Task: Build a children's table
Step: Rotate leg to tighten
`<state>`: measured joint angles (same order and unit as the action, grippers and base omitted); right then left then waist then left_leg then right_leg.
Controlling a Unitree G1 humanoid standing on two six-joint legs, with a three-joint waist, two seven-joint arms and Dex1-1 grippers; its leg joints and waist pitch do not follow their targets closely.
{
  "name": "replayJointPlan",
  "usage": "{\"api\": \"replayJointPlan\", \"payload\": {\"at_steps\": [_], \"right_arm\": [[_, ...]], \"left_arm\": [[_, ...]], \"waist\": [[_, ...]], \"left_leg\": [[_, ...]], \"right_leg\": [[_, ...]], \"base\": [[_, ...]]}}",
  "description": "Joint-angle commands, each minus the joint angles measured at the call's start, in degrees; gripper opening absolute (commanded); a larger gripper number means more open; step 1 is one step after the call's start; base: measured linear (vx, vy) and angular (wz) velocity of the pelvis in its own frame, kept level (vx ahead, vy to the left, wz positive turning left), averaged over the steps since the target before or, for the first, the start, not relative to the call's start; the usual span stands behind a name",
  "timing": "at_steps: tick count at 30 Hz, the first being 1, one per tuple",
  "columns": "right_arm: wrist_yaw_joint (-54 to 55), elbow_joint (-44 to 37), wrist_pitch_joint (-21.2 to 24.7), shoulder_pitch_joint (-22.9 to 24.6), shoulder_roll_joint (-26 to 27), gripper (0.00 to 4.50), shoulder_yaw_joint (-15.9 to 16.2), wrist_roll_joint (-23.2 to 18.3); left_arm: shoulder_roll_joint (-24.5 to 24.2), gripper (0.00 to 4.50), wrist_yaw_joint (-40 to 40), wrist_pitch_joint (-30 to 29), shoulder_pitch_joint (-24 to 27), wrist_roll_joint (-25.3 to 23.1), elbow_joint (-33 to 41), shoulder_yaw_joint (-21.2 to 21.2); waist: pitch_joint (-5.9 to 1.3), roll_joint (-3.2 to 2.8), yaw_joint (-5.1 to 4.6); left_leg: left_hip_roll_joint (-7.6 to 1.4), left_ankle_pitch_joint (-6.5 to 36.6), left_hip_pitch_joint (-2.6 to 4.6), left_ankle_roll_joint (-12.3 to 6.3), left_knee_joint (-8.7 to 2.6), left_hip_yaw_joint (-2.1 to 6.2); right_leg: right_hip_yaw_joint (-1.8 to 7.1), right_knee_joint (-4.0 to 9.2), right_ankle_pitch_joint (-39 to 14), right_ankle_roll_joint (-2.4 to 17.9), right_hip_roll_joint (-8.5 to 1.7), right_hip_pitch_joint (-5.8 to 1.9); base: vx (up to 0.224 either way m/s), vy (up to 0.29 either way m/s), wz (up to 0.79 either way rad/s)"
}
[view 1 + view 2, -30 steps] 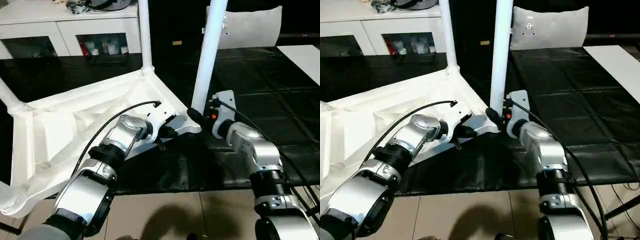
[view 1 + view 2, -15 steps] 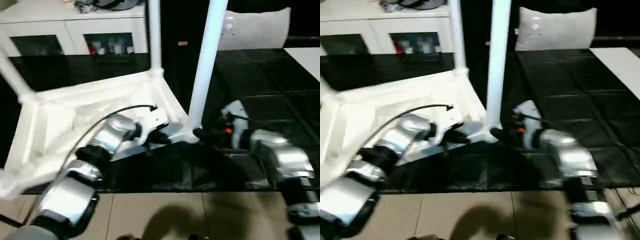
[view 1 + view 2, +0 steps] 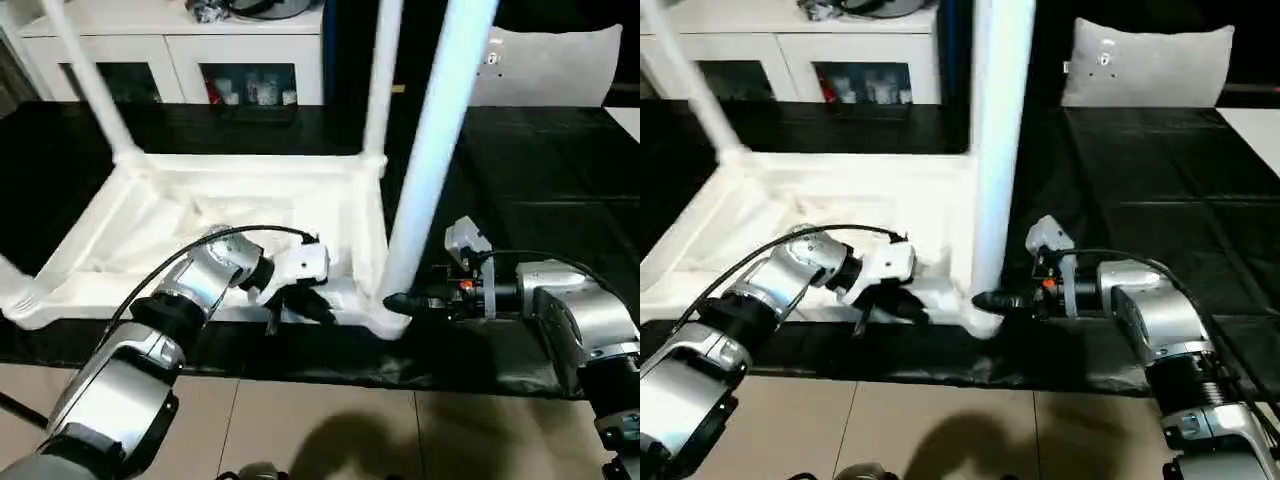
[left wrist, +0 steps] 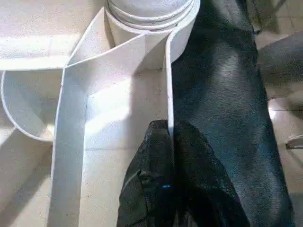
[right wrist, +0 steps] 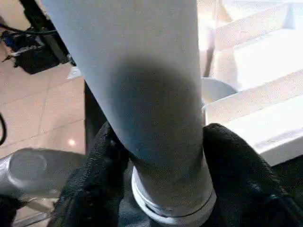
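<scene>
The children's table lies upside down on the black work table, with its white ribbed top (image 3: pixel 200 210) facing up. White legs stand in its corner sockets, among them the near-right leg (image 3: pixel 430 160), a far-right leg (image 3: pixel 378 80) and a far-left leg (image 3: pixel 85 80). My left gripper (image 3: pixel 310 308) is shut on the top's thin near rim (image 4: pixel 168 71), close to the near-right socket (image 4: pixel 149 14). My right gripper (image 3: pixel 395 302) reaches in from the right. Its black fingers (image 5: pixel 94 175) press both sides of the near-right leg (image 5: pixel 142 71) just above its socket.
A white cabinet (image 3: pixel 200 40) with glass doors stands behind the black work table (image 3: pixel 540 170). A pale grey cushion (image 3: pixel 550 65) leans at the back right. Tiled floor (image 3: pixel 330 430) shows below the table's near edge, which runs just under both grippers.
The view has shifted. The table top has also swung round with both grippers on it and now lies square to me instead of slanted. The right gripper's fingers are still on the leg.
</scene>
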<state>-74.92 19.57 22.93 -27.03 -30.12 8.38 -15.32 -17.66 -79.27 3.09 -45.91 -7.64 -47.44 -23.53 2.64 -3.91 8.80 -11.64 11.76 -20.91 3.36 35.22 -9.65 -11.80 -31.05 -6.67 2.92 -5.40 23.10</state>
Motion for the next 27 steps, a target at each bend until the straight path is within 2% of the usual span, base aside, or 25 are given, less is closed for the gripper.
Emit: {"api": "replayJointPlan", "payload": {"at_steps": [1,2,7,8,9,10,13,15,16,17,18,20,21,22,23,24,25,26,27], "right_arm": [[-1.4,0.2,0.3,-1.3,-0.6,2.24,0.5,-0.7],[-1.8,-0.1,0.7,-1.2,-0.7,2.10,0.6,-0.7],[-2.0,-0.8,2.0,-0.6,-0.9,2.03,0.8,-1.1],[-0.9,-2.6,4.5,0.1,0.0,2.02,0.0,-2.7],[-0.8,-2.8,4.6,0.2,0.1,2.02,0.0,-2.8],[-0.2,-3.4,5.5,0.4,0.5,2.02,-0.3,-3.3],[5.9,-4.7,7.4,0.8,3.9,2.02,-1.6,-3.4],[16.6,-2.6,7.9,-0.7,8.3,2.02,-3.2,-0.4],[21.8,-1.1,9.3,-1.8,10.2,2.02,-4.2,0.8],[27.3,0.8,10.9,-3.2,12.1,2.02,-5.5,1.9],[32.8,2.3,12.7,-4.6,14.1,2.02,-6.8,3.0],[37.6,3.6,13.6,-5.7,15.9,2.02,-7.9,3.9],[41.6,4.5,13.9,-6.5,17.7,2.01,-8.6,4.6],[42.4,4.6,13.9,-6.6,18.1,2.01,-8.8,4.8],[45.0,5.1,12.4,-6.8,19.6,2.01,-8.4,5.9],[45.0,5.1,12.4,-6.8,19.6,2.01,-8.4,5.9],[45.7,5.9,9.9,-6.9,20.2,2.01,-7.9,6.6],[45.7,7.0,7.0,-7.0,20.7,2.01,-7.9,6.9],[45.2,7.5,5.9,-7.1,20.8,2.35,-8.1,6.6]], "left_arm": [[0.1,0.00,-2.5,0.9,0.1,-0.9,1.3,-2.0],[0.0,0.00,-2.4,0.8,0.1,-0.9,1.3,-1.9],[0.1,0.00,-2.2,-0.3,0.2,-0.3,1.4,-1.3],[0.9,0.00,-0.2,-2.4,0.1,0.7,1.2,0.2],[1.0,0.00,0.0,-2.6,0.1,0.7,1.2,0.3],[1.3,0.00,1.0,-3.6,-0.1,0.9,1.1,0.8],[2.9,0.00,6.8,-8.0,-0.9,0.7,-0.1,2.6],[5.2,0.00,14.0,-12.5,-1.8,1.2,-1.3,5.0],[6.2,0.00,16.3,-14.1,-2.0,1.6,-1.6,5.9],[7.2,0.00,18.8,-15.9,-2.4,1.8,-2.1,6.6],[8.2,0.00,21.4,-17.5,-2.8,1.9,-2.5,7.3],[9.3,0.00,24.3,-18.9,-3.2,2.0,-2.9,8.1],[10.6,0.00,27.1,-19.8,-3.6,2.1,-3.1,8.7],[10.9,0.00,27.7,-20.0,-3.6,2.1,-3.2,8.9],[12.4,0.00,30.3,-20.8,-3.8,2.2,-3.1,9.6],[12.4,0.00,30.3,-20.8,-3.8,2.2,-3.1,9.6],[13.1,0.00,31.3,-21.0,-3.9,2.1,-3.0,9.8],[13.7,0.00,32.1,-21.0,-3.9,2.0,-2.9,9.8],[13.9,0.00,32.2,-20.9,-3.9,1.9,-2.9,9.9]], "waist": [[-4.81,1.35,-0.32],[-4.82,1.33,-0.30],[-4.82,1.39,-0.30],[-4.78,1.39,-0.32],[-4.79,1.41,-0.26],[-4.80,1.17,-0.23],[-4.63,1.32,-0.33],[-4.35,1.36,-0.88],[-4.20,1.16,-1.54],[-4.20,1.28,-2.15],[-4.23,0.99,-2.52],[-4.20,0.74,-4.58],[-4.26,0.61,-4.94],[-4.22,0.37,-5.80],[-4.21,0.48,-6.50],[-4.14,0.62,-6.81],[-4.14,0.80,-7.21],[-4.22,0.86,-7.31],[-4.31,1.07,-7.31]], "left_leg": [[-2.22,7.0,0.64,-4.96,-3.65,0.46],[-2.21,6.8,0.64,-4.88,-3.65,0.47],[-2.16,6.5,0.60,-4.93,-3.64,0.45],[-2.11,6.5,0.61,-4.87,-3.62,0.38],[-2.09,6.4,0.59,-4.84,-3.63,0.41],[-2.06,6.4,0.62,-4.76,-3.60,0.44],[-1.89,7.2,0.80,-3.90,-3.63,0.38],[-1.41,8.5,0.98,-3.05,-3.48,0.24],[-1.25,9.2,1.08,-2.27,-3.41,0.33],[-1.13,10.4,1.15,-1.81,-3.32,0.47],[-1.17,10.8,1.14,-1.71,-3.29,0.58],[-1.55,13.4,1.04,-1.94,-3.27,1.01],[-1.76,13.9,1.11,-2.22,-3.36,1.11],[-2.13,14.5,0.93,-2.79,-3.65,1.32],[-2.11,15.1,1.09,-2.79,-3.60,1.34],[-1.91,15.3,1.19,-2.84,-3.59,1.27],[-1.20,15.0,1.27,-3.02,-3.35,0.93],[-0.76,14.0,0.90,-3.32,-3.28,0.85],[-0.71,13.4,0.82,-3.58,-3.28,0.78]], "right_leg": [[3.66,3.80,-24.2,0.6,-4.34,-3.69],[3.66,3.82,-24.2,0.5,-4.35,-3.68],[3.62,3.81,-24.1,0.3,-4.26,-3.66],[3.59,3.93,-24.4,0.2,-4.20,-3.70],[3.57,3.89,-24.4,0.2,-4.20,-3.73],[3.55,3.91,-24.5,0.2,-4.21,-3.68],[3.28,4.44,-26.4,-0.6,-4.15,-3.53],[2.78,5.08,-29.2,-1.7,-4.01,-3.31],[2.26,5.56,-31.1,-2.4,-3.84,-3.23],[1.63,6.13,-32.6,-3.8,-3.75,-3.39],[1.44,6.18,-32.4,-4.2,-3.72,-3.58],[0.91,6.72,-32.3,-5.7,-3.58,-3.91],[0.98,6.77,-31.9,-5.8,-3.76,-4.05],[1.16,6.64,-30.7,-5.4,-3.79,-4.21],[1.27,6.60,-30.0,-4.8,-3.96,-4.13],[1.28,6.75,-30.2,-4.6,-4.04,-4.10],[1.21,6.95,-30.8,-4.4,-4.10,-4.02],[1.21,6.79,-31.1,-4.5,-4.23,-4.26],[1.26,6.73,-30.9,-4.5,-4.20,-4.26]], "base": [[0.000,0.000,0.00],[0.000,0.000,0.00],[0.000,0.000,0.00],[0.000,0.000,0.00],[0.000,0.000,0.00],[0.000,0.000,0.00],[0.000,0.000,0.00],[0.000,0.000,0.00],[0.000,0.000,0.00],[0.000,0.000,0.00],[0.000,0.000,0.00],[0.000,0.000,0.00],[0.000,0.000,0.00],[0.000,0.000,0.00],[0.000,0.000,0.00],[0.000,0.000,0.00],[0.000,0.000,0.00],[0.000,0.000,0.00],[0.000,0.000,0.00]]}}
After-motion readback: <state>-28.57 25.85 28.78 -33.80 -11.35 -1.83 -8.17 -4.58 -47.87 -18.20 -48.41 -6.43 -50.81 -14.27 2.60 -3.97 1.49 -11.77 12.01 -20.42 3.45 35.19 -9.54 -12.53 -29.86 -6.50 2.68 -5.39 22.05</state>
